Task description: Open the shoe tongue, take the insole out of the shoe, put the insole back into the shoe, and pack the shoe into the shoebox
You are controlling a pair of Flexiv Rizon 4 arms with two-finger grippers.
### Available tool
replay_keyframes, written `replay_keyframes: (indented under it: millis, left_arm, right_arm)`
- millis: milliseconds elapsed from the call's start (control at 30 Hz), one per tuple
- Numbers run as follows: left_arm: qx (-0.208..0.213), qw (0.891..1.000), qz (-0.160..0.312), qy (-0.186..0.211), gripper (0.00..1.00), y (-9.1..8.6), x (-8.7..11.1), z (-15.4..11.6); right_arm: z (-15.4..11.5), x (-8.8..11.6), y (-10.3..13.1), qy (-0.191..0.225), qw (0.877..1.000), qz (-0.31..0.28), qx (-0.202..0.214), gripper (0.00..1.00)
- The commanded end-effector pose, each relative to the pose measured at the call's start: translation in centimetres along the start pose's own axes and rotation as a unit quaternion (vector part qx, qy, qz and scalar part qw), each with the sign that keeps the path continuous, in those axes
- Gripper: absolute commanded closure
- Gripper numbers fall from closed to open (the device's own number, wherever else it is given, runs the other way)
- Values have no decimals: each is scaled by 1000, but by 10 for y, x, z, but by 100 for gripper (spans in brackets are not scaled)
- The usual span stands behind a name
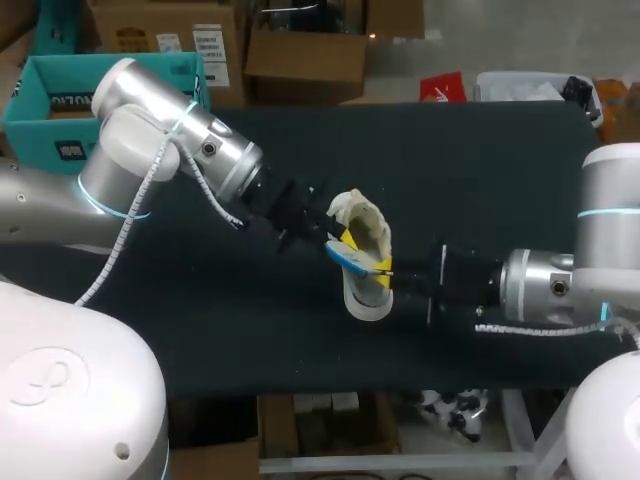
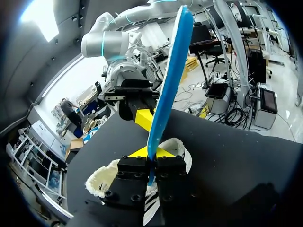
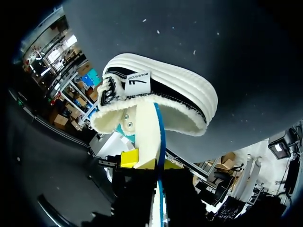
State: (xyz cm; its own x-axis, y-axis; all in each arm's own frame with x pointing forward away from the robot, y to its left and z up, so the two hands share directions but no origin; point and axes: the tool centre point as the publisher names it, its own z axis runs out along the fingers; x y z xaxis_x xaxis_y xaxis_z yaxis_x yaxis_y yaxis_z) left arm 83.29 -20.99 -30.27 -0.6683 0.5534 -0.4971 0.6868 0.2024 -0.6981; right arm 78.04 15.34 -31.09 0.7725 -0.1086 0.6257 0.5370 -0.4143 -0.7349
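A white platform shoe (image 1: pixel 366 290) with a cream fleece lining stands on its sole in the middle of the black table. The insole (image 1: pixel 346 257), blue on one face and cream on the other, stands over the shoe's opening. My left gripper (image 1: pixel 337 243) is shut on one edge of it; in the left wrist view the blue insole (image 2: pixel 170 71) runs out from between that gripper's (image 2: pixel 150 153) tips. From the other side my right gripper (image 1: pixel 384 268) is shut on the same insole (image 3: pixel 147 132), whose end points into the shoe's (image 3: pixel 189 90) fleece-lined mouth. The two grippers nearly meet.
A teal open box (image 1: pixel 45 95) stands at the back left corner beside my left arm. The black table top (image 1: pixel 480 170) stretches bare behind and to the right of the shoe.
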Motion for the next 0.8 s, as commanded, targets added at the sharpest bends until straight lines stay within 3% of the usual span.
replay_keyframes:
  millis: [33,800]
  left_arm:
    - [1,1000,0,3,100,4,-3,5]
    - [3,1000,-13,16,100,38,-9,20]
  right_arm:
    - [12,7,9,-32,999,-2,4,100]
    - [19,18,53,-41,999,9,19,100]
